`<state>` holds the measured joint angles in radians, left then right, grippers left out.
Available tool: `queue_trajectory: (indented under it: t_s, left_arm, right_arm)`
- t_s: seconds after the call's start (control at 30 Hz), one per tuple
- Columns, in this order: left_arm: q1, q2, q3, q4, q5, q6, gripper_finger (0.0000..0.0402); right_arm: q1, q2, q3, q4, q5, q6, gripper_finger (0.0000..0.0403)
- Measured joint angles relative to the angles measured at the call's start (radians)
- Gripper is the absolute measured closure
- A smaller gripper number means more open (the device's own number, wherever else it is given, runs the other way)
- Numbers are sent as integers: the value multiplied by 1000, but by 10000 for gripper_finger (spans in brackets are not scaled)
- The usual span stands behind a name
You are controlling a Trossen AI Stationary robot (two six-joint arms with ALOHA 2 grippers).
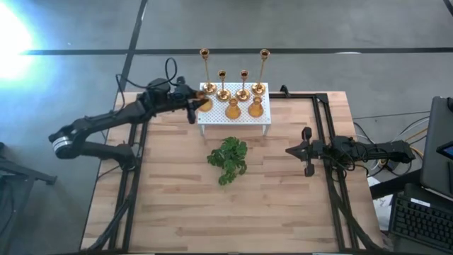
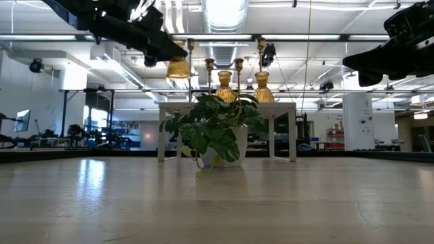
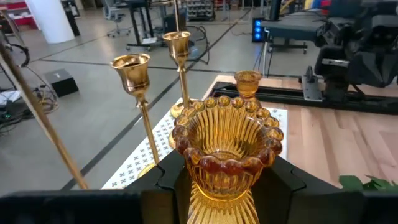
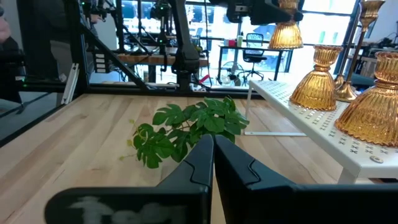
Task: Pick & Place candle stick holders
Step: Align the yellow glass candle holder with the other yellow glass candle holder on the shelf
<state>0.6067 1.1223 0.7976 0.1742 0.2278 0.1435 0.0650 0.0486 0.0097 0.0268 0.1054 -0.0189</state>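
Brass-gold and ribbed, the squat bulbous candle stick holder (image 3: pixel 227 152) sits clamped between my left gripper (image 1: pixel 198 106) fingers (image 3: pixel 287 180). In the low view I see it lifted clear above the white perforated metal stand (image 1: pixel 233 117), over the stand's left end. My left arm reaches in from the table's left edge to the stand's left corner.

On the stand I count the other gold holders: two tall thin-stemmed ones (image 1: pixel 205 71) at the back corners, two shorter stemmed ones (image 1: pixel 222 85) between them, and two more squat bulbous ones (image 1: pixel 233 109) in front, side by side.

My right gripper (image 1: pixel 291 150) hovers over the wooden table (image 1: pixel 177 212) right of centre, well apart from the stand, its fingers (image 4: pixel 198 163) pressed together with nothing between them.

Just in front of the stand stands the green leafy plant in a white pot (image 2: pixel 215 132), near the table's middle.
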Motion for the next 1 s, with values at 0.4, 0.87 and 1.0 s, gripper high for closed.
queue_trajectory:
  t_s: [0.4,0.87,1.0]
  left_arm:
    - [14,99,3,87,112,17,273]
    - [85,175,9,104,208,51,273]
    - [99,207,10,104,265,70,273]
  right_arm:
    - [0,0,0,0,0,0,394]
    - [0,0,0,0,0,0,394]
    - [0,0,0,0,0,0,394]
